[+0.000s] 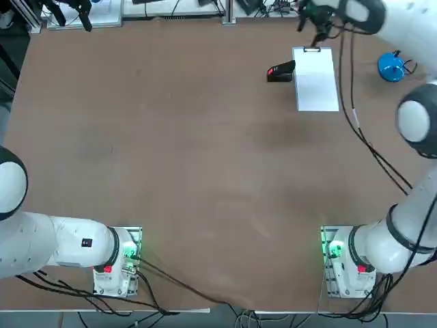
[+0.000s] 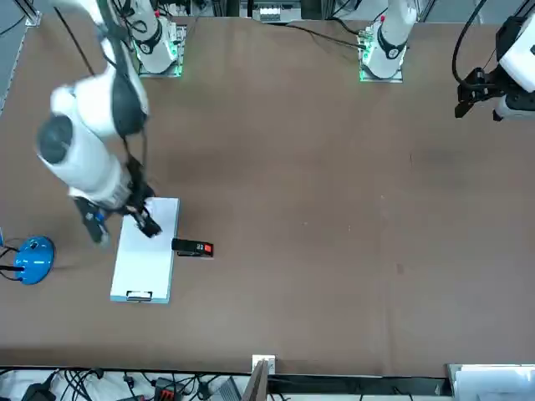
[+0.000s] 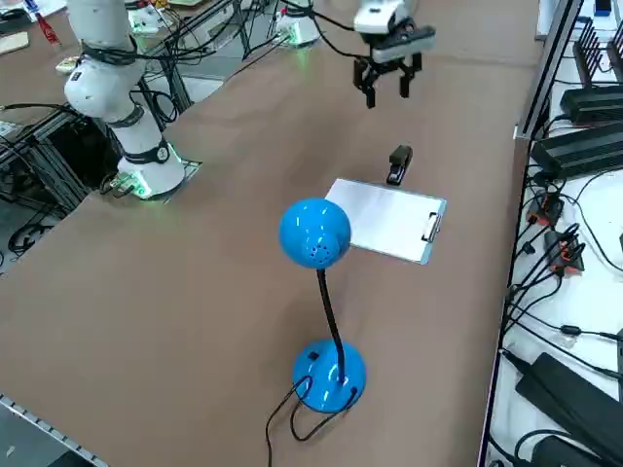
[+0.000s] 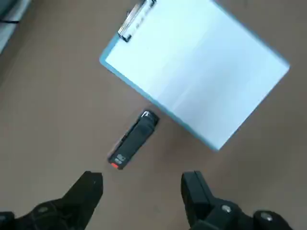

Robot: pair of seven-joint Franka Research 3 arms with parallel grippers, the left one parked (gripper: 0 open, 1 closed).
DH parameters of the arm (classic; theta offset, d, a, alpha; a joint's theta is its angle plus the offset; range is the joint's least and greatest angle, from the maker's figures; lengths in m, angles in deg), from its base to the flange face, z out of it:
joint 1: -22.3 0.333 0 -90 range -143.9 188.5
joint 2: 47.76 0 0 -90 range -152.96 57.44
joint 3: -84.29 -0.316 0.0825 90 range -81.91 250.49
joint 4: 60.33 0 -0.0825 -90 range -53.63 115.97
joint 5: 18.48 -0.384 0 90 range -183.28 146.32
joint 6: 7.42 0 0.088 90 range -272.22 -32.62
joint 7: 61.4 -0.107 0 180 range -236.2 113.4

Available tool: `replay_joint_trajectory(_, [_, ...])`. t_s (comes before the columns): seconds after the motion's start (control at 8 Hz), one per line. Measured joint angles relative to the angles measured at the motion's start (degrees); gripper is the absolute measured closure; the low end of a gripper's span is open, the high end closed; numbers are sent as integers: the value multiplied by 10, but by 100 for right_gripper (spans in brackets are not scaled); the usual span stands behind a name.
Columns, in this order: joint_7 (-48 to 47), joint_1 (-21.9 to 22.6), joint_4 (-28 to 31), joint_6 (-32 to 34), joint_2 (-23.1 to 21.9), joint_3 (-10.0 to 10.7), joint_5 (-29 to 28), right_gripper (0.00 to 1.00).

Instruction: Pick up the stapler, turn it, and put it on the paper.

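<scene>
The small black stapler (image 1: 280, 72) (image 2: 193, 247) (image 3: 399, 163) (image 4: 134, 140) with a red mark at one end lies flat on the brown table, just beside a long edge of the paper. The paper (image 1: 315, 80) (image 2: 146, 251) (image 3: 389, 219) (image 4: 196, 67) is a white sheet with a metal clip at its far short edge. My right gripper (image 1: 313, 29) (image 2: 123, 227) (image 3: 387, 86) (image 4: 144, 184) hangs open and empty well above both, looking down on them. Nothing is between its fingers (image 4: 91, 186).
A blue desk lamp (image 1: 391, 66) (image 2: 33, 259) (image 3: 316, 233) stands on the table to the right of the paper, its cord trailing. Cables and equipment line the table's far edge.
</scene>
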Motion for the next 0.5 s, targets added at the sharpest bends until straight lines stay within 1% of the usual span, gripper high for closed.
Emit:
replay_joint_trajectory(0.25, [-141,15,-67,-3,85,0,0,0])
replay_joint_trajectory(0.38, [-198,14,-86,-5,111,2,0,0])
replay_joint_trajectory(0.5, [-235,13,-94,-13,129,5,0,0])
